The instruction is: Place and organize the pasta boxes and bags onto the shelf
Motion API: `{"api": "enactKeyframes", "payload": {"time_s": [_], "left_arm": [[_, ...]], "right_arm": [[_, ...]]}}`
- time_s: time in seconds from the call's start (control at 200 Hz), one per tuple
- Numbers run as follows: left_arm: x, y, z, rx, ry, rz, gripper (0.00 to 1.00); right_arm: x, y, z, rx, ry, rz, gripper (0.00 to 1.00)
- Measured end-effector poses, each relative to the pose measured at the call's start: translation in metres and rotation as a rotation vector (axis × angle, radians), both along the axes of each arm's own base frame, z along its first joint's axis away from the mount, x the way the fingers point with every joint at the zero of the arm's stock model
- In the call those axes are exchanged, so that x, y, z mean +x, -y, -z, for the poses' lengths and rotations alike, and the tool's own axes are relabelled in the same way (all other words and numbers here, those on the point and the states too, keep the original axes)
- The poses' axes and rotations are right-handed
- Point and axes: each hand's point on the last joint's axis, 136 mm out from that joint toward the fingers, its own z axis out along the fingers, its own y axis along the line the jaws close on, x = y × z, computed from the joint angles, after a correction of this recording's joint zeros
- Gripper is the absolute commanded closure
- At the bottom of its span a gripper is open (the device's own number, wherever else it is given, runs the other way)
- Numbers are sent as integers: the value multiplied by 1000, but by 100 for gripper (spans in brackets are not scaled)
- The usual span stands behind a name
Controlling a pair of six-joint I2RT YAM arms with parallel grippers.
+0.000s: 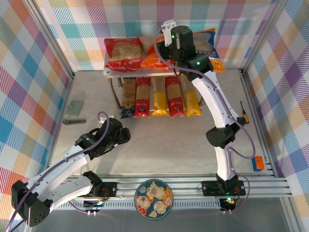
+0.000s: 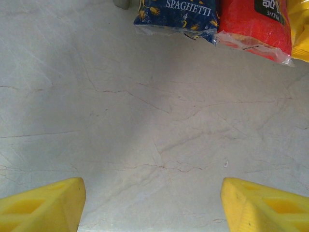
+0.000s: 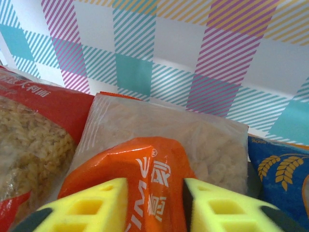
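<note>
**Near edge.** A patterned plate (image 1: 153,199) lies between the two arm bases.

**Left hand.** Just beyond the plate, the left hand (image 1: 117,134) hovers low over the bare table (image 1: 159,145). Its fingers (image 2: 43,205) are spread wide with nothing between them, so it is open and empty.

**Long packs.** Ahead of the left hand, the five spaghetti packs lie side by side on the shelf's lower tier, with their near ends projecting toward the arms. From the left they are the tan-brown pack (image 1: 128,94), a red pack (image 1: 143,96), a yellow pack (image 1: 160,99), a second red pack (image 1: 175,96) and a second yellow pack (image 1: 192,99).

**Bags.** On the shelf's top board rest the red bag (image 1: 123,52) at left, the orange bag (image 1: 153,59) in the middle and the blue bag (image 1: 212,46) at right, which is partly hidden by the right arm.

**Right hand.** The right hand (image 3: 155,193) stands over the orange bag, with one finger on either side of a raised fold of its film. Whether the fingers pinch the fold or merely flank it cannot be told.

**Step in hand (judged).** The step appears to be setting the orange bag down between its neighbours. To do it well, the fingers should part fully before the hand rises. The rise should be straight up, so that the crinkly film does not catch and drag the bag toward the front edge. The bag should end up wholly on the board, not riding up on the red bag, which it lies close against.
</note>
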Motion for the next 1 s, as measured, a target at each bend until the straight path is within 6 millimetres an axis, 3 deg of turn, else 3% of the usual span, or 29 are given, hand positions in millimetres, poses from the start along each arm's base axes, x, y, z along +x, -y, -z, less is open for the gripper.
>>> {"api": "enactKeyframes", "payload": {"time_s": [0.05, 0.24, 0.495, 0.765, 1.0], "left_arm": [[0, 0, 0, 0, 0, -1, 26], [0, -1, 0, 0, 0, -4, 26], [-2, -3, 1, 8, -9, -3, 25], [-2, -3, 1, 14, -7, 4, 25], [1, -1, -7, 1, 10, 4, 25]], "right_arm": [[0, -1, 0, 4, -2, -4, 48], [-3, -7, 1, 29, -15, -37, 42], [-12, -12, 6, 55, -56, -81, 40], [-34, 3, 0, 58, -73, -76, 40], [-40, 9, 33, 20, -152, -60, 39]]}}
